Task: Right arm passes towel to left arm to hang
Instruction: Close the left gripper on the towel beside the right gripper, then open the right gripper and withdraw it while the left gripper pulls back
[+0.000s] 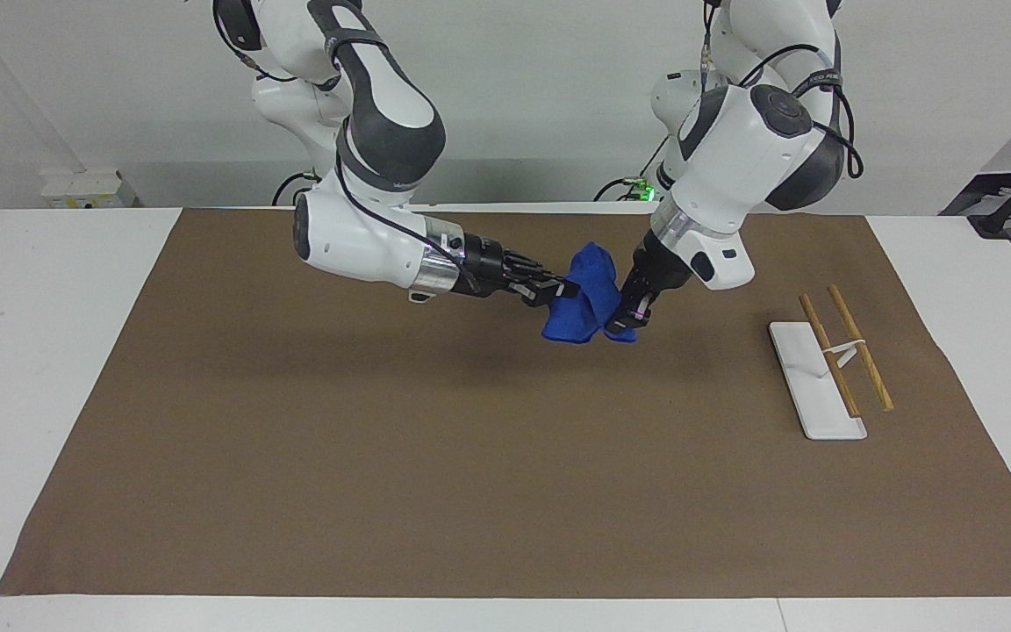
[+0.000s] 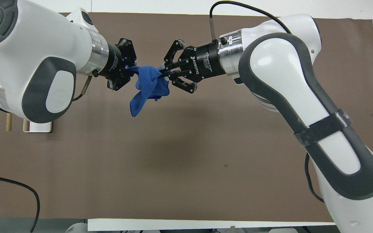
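Note:
The royal-blue towel (image 1: 583, 298) hangs in the air over the brown mat, stretched between both grippers; it also shows in the overhead view (image 2: 149, 83). My right gripper (image 1: 562, 288) is shut on one edge of it, also seen in the overhead view (image 2: 161, 72). My left gripper (image 1: 625, 323) is shut on the towel's corner toward the left arm's end, also seen in the overhead view (image 2: 129, 69). The rest of the cloth droops below the two grips. The rack's white base (image 1: 813, 382) lies on the mat at the left arm's end.
Two wooden rods (image 1: 861, 360) sit on a small white bracket over the rack base. In the overhead view my left arm hides most of the rack; only the base's edge (image 2: 37, 127) and two rod ends (image 2: 8, 122) show. A brown mat (image 1: 470, 483) covers the table.

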Controlling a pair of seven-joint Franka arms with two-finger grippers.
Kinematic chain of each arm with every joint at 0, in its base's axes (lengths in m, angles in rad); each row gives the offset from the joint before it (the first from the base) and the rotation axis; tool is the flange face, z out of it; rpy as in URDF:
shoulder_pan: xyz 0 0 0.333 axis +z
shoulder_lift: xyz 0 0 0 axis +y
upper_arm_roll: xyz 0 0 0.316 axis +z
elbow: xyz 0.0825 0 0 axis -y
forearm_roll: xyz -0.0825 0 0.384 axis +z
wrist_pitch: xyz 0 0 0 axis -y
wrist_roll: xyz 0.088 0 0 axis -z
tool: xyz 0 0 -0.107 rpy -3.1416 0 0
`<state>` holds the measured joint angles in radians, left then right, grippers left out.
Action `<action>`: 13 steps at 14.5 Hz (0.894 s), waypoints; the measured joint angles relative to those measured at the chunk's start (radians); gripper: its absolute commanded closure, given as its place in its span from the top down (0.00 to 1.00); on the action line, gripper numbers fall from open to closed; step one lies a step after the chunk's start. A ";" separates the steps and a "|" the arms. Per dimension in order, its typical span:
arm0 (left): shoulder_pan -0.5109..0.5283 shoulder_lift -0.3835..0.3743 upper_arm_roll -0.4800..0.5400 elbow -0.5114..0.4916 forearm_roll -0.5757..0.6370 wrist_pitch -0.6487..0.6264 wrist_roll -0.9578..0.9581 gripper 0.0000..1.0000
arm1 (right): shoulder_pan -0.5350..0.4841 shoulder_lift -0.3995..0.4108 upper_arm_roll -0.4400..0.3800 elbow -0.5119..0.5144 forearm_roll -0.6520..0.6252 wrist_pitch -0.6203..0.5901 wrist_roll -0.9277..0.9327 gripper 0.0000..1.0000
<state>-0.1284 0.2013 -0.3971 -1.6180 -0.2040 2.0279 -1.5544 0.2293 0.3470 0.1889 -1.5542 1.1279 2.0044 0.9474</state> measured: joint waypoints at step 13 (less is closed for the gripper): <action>0.006 0.000 0.022 0.007 0.025 0.001 0.143 0.00 | -0.019 -0.013 -0.008 0.003 -0.432 0.023 -0.368 1.00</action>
<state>-0.1227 0.2009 -0.3754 -1.6114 -0.1794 2.0285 -1.4116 0.2101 0.3345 0.1809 -1.5515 0.6958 2.0278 0.5793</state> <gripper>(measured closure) 0.974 0.000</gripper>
